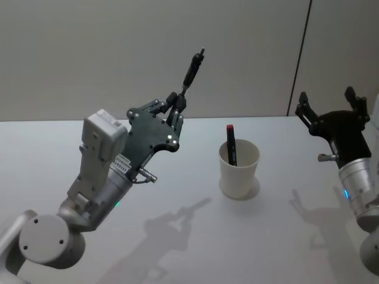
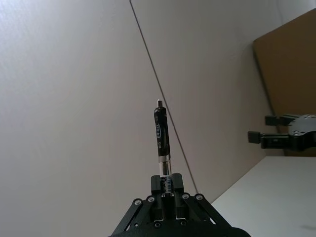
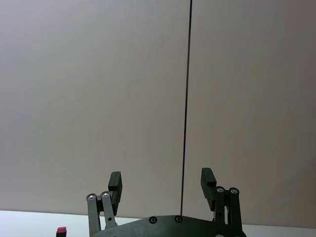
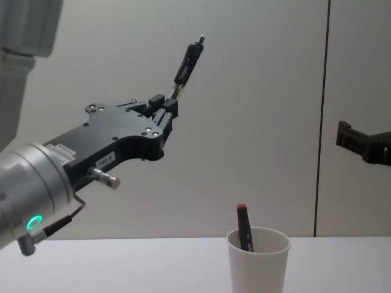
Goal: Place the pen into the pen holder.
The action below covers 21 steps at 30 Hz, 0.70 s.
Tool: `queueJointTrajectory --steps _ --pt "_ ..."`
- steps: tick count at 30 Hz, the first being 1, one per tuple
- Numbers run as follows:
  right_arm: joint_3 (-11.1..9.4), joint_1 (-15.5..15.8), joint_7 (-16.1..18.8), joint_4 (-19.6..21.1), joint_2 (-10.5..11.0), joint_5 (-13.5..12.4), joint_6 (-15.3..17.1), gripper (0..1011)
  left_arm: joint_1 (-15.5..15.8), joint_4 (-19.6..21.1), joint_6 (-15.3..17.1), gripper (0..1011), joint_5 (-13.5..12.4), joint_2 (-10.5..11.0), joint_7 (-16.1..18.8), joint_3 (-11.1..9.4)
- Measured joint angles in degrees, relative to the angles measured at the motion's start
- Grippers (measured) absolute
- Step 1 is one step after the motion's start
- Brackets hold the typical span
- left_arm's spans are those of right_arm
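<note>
My left gripper (image 1: 176,106) is raised above the table, left of the cup, and is shut on the lower end of a black pen (image 1: 192,69) that points up and away. The same black pen (image 2: 161,139) rises from the left gripper (image 2: 167,183) in the left wrist view, and it shows as a black pen (image 4: 187,64) above the left gripper (image 4: 168,105) in the chest view. The white paper-cup pen holder (image 1: 240,171) stands on the table with a red-capped dark pen (image 1: 231,144) leaning inside it. My right gripper (image 1: 327,104) hangs open and empty at the far right.
The white table (image 1: 177,236) stretches around the pen holder (image 4: 257,262). A plain wall with a dark vertical seam (image 1: 300,59) stands behind. In the left wrist view a brown board (image 2: 291,74) leans at the back right.
</note>
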<state>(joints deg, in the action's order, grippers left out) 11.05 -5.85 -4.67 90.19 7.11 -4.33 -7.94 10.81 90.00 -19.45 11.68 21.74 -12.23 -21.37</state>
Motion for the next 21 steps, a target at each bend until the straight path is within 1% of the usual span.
queueJointTrajectory --steps 2,5,8,9,11,13,14,15,17,18,21 --pt "0.00 0.00 0.00 0.00 0.00 0.00 0.00 1001 0.31 -0.98 -1.01 140 1.23 0.04 -2.02 0.16" --pt "0.00 0.00 0.00 0.00 0.00 0.00 0.00 1001 1.07 -3.20 -3.24 140 4.56 0.14 -6.68 0.53" --pt "0.00 0.00 0.00 0.00 0.00 0.00 0.00 1001 1.52 -4.40 -4.16 140 6.46 0.17 -9.44 0.72" --pt "0.00 0.00 0.00 0.00 0.00 0.00 0.00 1001 1.88 -5.35 -4.69 140 7.93 0.20 -11.59 0.87" --pt "0.00 0.00 0.00 0.00 0.00 0.00 0.00 1001 2.19 -6.15 -5.06 140 9.23 0.22 -13.55 1.00" --pt "0.00 0.00 0.00 0.00 0.00 0.00 0.00 1001 2.86 -7.79 -5.56 140 11.87 0.26 -17.65 1.25" --pt "0.00 0.00 0.00 0.00 0.00 0.00 0.00 1001 2.86 -7.79 -5.56 140 11.87 0.26 -17.65 1.25" --pt "0.00 0.00 0.00 0.00 0.00 0.00 0.00 1001 3.22 -8.62 -5.70 140 13.09 0.26 -19.57 1.38" --pt "0.00 0.00 0.00 0.00 0.00 0.00 0.00 1001 3.66 -9.64 -5.78 140 14.20 0.27 -21.51 1.53" --pt "0.00 0.00 0.00 0.00 0.00 0.00 0.00 1001 4.08 -10.60 -5.82 140 15.57 0.27 -23.82 1.66" --pt "0.00 0.00 0.00 0.00 0.00 0.00 0.00 1001 4.69 -11.90 -5.84 140 17.30 0.26 -27.09 1.81"
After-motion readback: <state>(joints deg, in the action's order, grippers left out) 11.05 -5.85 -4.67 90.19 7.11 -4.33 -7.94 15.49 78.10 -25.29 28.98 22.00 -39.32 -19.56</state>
